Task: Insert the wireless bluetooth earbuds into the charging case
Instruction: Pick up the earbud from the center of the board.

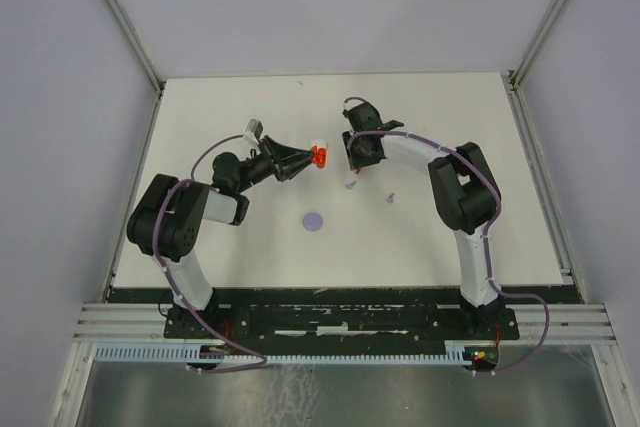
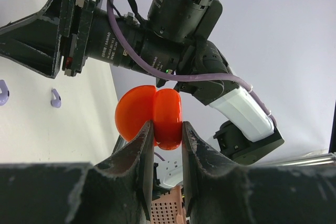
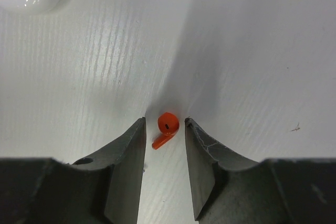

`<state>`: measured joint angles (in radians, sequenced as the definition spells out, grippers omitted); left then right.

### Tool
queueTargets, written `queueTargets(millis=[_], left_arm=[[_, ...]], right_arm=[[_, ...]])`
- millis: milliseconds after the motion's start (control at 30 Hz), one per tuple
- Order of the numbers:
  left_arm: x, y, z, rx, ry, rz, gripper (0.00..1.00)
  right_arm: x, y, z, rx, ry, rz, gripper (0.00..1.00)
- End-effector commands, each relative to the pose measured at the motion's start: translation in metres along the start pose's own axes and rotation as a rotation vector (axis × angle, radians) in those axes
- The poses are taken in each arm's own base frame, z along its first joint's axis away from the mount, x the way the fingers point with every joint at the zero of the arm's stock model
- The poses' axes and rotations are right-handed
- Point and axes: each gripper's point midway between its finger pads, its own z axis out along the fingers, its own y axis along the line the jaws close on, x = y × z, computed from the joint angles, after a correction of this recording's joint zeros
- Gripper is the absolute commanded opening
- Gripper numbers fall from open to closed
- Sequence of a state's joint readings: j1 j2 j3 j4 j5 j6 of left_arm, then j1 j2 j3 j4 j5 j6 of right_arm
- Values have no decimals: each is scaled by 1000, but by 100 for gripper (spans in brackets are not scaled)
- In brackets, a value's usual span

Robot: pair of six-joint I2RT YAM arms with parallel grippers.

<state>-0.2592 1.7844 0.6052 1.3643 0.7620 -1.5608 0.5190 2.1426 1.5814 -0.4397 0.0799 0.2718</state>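
Pick-up step here: the right pincer (image 3: 164, 123) is down on the worktop (image 3: 252, 51) with its jaws apart, one on either side of a red earbud (image 3: 167, 128) that lies between them, not visibly pinched yet. On the other side, the left pincer (image 2: 168, 128) is clamped on the red charging case (image 2: 137, 113), held up off the worktop. Next, I'd say: a gentle squeeze on that tiny bud, a clean lift, then lining it up with the case's socket.
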Motion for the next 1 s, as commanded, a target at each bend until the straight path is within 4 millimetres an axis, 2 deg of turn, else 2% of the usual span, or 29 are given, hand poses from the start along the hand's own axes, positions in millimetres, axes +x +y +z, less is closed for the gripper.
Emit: queueTargets(millis=[0, 700, 867, 967], left_arm=[[-2, -11, 1, 47, 8, 8, 3], [-3, -9, -2, 47, 3, 1, 3], [-2, -8, -2, 46, 3, -2, 3], [-2, -7, -2, 44, 3, -4, 3]], right_arm=[[-12, 0, -1, 12, -18, -20, 43], [-8, 0, 4, 14, 7, -41, 32], [-14, 0, 2, 9, -18, -48, 17], [-30, 1, -15, -6, -125, -47, 7]])
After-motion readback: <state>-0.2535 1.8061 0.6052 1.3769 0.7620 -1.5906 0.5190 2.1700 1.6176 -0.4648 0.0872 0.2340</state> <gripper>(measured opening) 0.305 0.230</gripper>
